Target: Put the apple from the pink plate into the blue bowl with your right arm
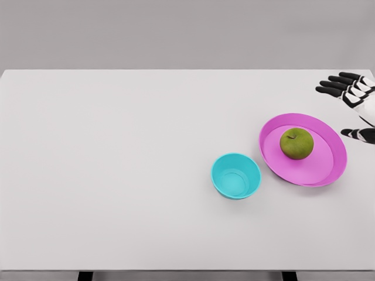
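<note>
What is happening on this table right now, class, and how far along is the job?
The robot's right hand is at the table's far right edge, fingers spread and holding nothing, just beyond the pink plate. A green apple sits on that plate, untouched. The blue bowl stands empty to the plate's left, apart from it. The apple has not yet been picked up. The left arm is out of view.

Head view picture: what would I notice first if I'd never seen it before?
The bright pink plate on the right of the white table, with a green apple sitting on it. Just left of the plate stands a small blue bowl, with nothing in it. At the right edge, the right robot hand hovers with fingers spread.
</note>
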Available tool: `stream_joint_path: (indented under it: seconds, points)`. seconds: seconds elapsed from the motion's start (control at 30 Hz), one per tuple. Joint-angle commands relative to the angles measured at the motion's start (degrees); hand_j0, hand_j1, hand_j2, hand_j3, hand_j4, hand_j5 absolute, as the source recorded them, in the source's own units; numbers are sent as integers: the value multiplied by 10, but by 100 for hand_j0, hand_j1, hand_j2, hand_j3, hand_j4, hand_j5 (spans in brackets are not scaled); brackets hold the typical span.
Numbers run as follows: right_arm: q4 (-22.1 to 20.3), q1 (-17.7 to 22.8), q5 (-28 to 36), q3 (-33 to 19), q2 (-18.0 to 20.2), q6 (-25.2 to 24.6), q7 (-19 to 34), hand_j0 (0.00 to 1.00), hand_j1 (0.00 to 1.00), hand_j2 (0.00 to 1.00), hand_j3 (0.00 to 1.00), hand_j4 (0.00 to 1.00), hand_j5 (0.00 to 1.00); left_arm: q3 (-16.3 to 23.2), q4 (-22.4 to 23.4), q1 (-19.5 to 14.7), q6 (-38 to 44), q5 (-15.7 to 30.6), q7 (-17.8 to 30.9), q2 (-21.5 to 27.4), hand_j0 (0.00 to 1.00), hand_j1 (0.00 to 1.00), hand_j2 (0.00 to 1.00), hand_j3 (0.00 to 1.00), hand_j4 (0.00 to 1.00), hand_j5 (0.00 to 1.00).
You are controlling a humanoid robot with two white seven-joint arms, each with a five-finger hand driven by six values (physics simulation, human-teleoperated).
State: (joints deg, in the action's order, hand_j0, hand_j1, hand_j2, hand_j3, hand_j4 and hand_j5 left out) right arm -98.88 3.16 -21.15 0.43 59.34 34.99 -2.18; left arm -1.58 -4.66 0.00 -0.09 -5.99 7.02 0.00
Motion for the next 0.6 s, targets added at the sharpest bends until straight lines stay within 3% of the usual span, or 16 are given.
stream_joint_path:
  seconds: [0.0,0.23,0.27,0.33,0.37,0.4,0.57]
  points:
    - [-1,0,3,2,-2,0,1,100,100,100,100,100,100,0,0,0,0,0,0,0,100,100,100,100,100,100]
    - [2,11,8,19,-2,0,9,100,100,100,100,100,100,0,0,0,0,0,0,0,100,100,100,100,100,100]
    - [2,7,8,17,2,0,33,100,100,100,100,100,100,0,0,0,0,0,0,0,100,100,100,100,100,100]
    - [2,-31,13,-11,0,0,247,100,100,100,100,100,100,0,0,0,0,0,0,0,100,100,100,100,100,100]
    - [5,-52,37,-14,2,0,306,100,100,100,100,100,100,0,0,0,0,0,0,0,100,100,100,100,100,100]
    - [8,-63,50,-14,3,0,331,100,100,100,100,100,100,0,0,0,0,0,0,0,100,100,100,100,100,100]
    - [12,-61,44,-29,4,0,334,100,100,100,100,100,100,0,0,0,0,0,0,0,100,100,100,100,100,100]
